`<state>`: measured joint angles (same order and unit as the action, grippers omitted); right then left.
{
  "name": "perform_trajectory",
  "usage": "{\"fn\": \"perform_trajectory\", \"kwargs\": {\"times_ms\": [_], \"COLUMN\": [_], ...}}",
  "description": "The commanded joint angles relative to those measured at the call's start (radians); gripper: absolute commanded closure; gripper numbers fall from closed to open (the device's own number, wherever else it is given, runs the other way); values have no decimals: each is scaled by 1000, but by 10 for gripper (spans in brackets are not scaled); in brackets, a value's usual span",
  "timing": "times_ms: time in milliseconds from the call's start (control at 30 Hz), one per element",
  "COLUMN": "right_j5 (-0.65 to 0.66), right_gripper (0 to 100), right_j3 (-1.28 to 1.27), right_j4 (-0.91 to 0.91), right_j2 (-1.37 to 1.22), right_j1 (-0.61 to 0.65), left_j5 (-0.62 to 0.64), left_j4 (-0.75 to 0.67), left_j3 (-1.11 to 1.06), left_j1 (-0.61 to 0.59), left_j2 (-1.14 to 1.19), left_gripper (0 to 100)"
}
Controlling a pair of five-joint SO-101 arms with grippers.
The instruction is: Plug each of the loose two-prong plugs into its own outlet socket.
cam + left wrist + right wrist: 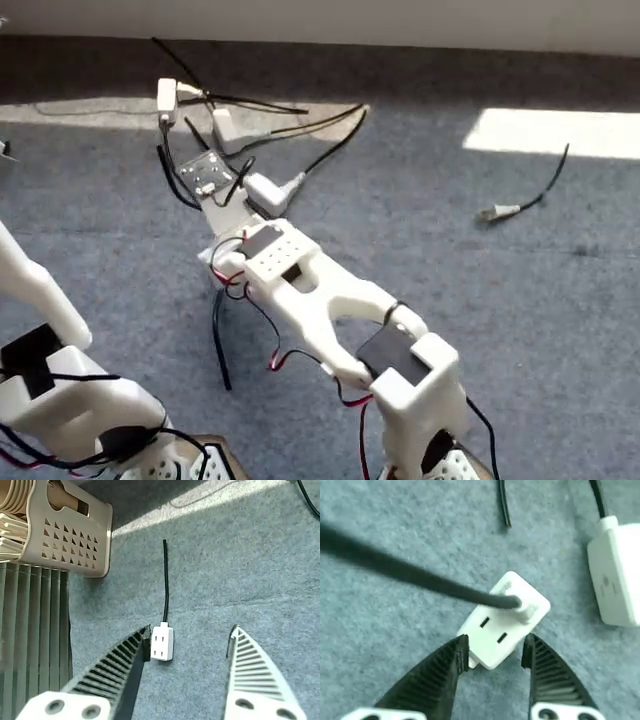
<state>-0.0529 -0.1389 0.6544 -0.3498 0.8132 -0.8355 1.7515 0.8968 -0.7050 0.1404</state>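
Observation:
In the right wrist view a white outlet block (507, 617) with two slots lies on the grey carpet, and a black cord (410, 572) meets its top. My right gripper (495, 647) is open; its fingers straddle the near end of the block, one fingertip (461, 647) touching it. My left gripper (187, 640) hangs wide open above another white outlet block (162, 641), which lies near one fingertip (137, 642). A loose plug (497, 212) on a short black cord lies far off to the right. The right arm (300, 285) stretches toward the cluster of blocks (268, 190).
Two more white blocks (167, 100) (225, 128) with tangled black cords lie beyond the right arm. A further block (615, 575) sits beside the straddled one. A beige perforated basket (65, 525) and vertical slats (35, 630) stand near the left gripper. Open carpet spreads to the right.

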Motion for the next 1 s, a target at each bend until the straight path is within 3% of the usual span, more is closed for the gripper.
{"fn": "perform_trajectory", "kwargs": {"times_ms": [0,400,967], "right_j5": [-11,-11,-9], "right_gripper": [817,817,825], "right_j3": [110,137,444], "right_j4": [39,30,127], "right_j2": [-1,-104,-288], "right_j1": [33,21,16], "left_j5": [6,6,6], "left_j4": [3,5,3], "left_j3": [-4,-5,-5], "left_j1": [-8,-13,-65], "left_j2": [-38,-39,-38], "left_gripper": [755,758,758]}}
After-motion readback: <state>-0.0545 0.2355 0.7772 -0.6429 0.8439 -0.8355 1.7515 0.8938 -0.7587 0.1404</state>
